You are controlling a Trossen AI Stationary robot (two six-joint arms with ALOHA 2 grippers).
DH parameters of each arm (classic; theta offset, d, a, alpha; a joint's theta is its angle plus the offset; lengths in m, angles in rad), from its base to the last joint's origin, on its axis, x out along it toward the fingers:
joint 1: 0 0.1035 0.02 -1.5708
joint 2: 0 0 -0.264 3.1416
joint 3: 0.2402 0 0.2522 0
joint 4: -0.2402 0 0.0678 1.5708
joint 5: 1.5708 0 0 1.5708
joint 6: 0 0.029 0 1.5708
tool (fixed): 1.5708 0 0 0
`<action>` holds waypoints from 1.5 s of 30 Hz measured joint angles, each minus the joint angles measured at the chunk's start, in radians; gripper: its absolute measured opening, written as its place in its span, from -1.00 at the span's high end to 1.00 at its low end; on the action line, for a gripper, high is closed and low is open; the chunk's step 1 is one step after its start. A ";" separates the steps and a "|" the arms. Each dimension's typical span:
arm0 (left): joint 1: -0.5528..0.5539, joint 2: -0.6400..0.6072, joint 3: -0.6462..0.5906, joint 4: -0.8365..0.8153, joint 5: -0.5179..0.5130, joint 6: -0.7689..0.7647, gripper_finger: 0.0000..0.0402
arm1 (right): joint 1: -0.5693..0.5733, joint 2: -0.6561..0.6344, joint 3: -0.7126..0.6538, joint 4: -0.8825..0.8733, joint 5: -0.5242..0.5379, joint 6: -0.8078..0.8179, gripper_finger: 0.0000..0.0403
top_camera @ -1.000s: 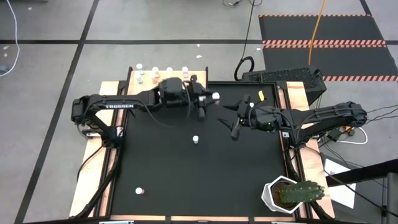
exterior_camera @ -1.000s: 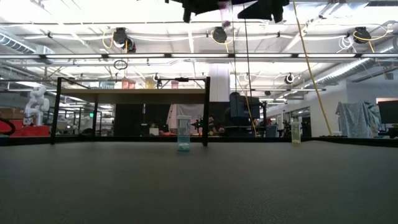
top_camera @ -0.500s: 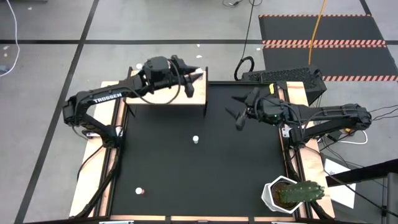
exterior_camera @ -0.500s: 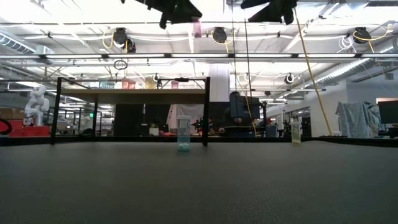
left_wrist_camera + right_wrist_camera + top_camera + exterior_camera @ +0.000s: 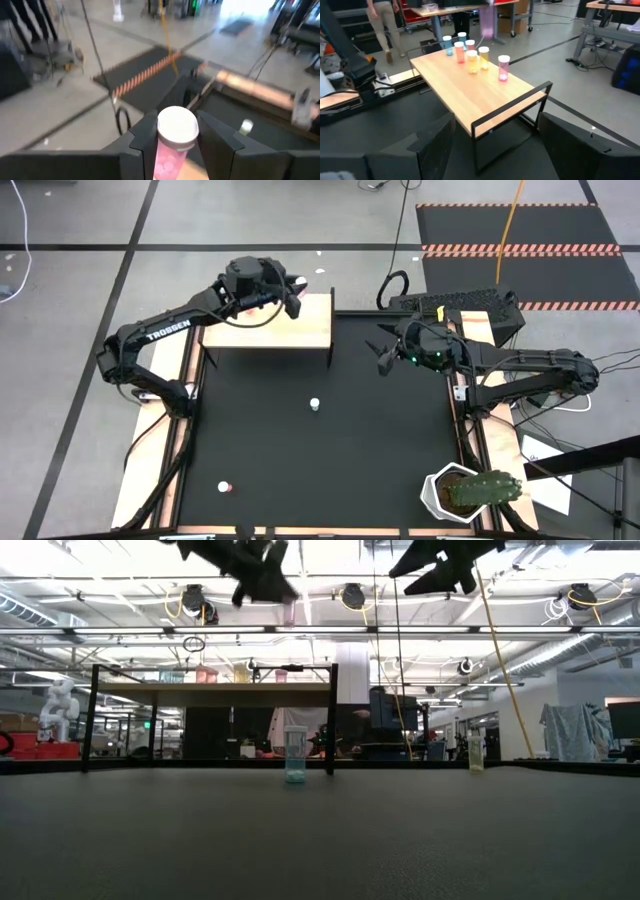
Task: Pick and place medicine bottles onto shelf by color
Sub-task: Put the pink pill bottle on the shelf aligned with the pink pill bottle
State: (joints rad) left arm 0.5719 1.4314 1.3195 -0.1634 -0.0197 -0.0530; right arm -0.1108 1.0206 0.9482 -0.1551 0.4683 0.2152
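- Pink bottle with a white cap sits clamped between the left gripper's fingers, held at the body just under the cap, raised above the far edge of the shelf.
- Judging by its size, it is light and rigid with a smooth, likely slippery wall; a squeeze across the body below the cap seems the safest hold, and being tall and narrow it could tip if set down crooked.
- Pale wood shelf on dark legs stands at the table's far left; in the right wrist view seven bottles stand grouped near one end of it: blue, red, yellow and pink.
- White-capped bottle stands alone mid-mat, another near the front left, both well apart from either arm.
- Right gripper hovers over the mat to the right of the shelf, fingers spread wide, holding nothing.
- Cactus pot sits at the front right corner.
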 joint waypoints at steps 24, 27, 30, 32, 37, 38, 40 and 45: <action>0.021 0.004 -0.495 0.534 -0.024 0.058 0.39 | -0.087 0.000 0.000 0.032 -0.055 -0.015 -0.40; 0.024 0.017 -0.502 0.540 -0.025 0.051 0.39 | -0.092 0.000 0.000 0.040 -0.055 -0.017 -0.40; 0.027 0.039 -0.502 0.556 -0.025 0.044 0.39 | -0.093 0.000 0.000 0.050 -0.055 -0.021 -0.40; 0.028 0.060 -0.502 0.595 -0.024 0.033 0.39 | -0.093 0.000 0.000 0.061 -0.055 -0.026 -0.40; 0.035 0.064 -0.503 0.614 -0.034 0.025 0.39 | -0.093 0.000 0.000 0.068 -0.055 -0.022 -0.40; 0.039 0.064 -0.503 0.614 -0.035 0.025 0.39 | -0.093 0.000 0.000 0.068 -0.055 -0.022 -0.40; 0.048 0.064 -0.503 0.614 -0.036 0.019 0.39 | -0.093 0.000 0.000 0.068 -0.055 -0.022 -0.40; 0.062 0.064 -0.503 0.613 -0.034 -0.007 0.39 | -0.093 0.000 0.000 0.068 -0.055 -0.021 -0.40</action>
State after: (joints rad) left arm 0.6336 1.4952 0.8169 0.4496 -0.0532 -0.0602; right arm -0.2037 1.0206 0.9482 -0.0868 0.4129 0.1944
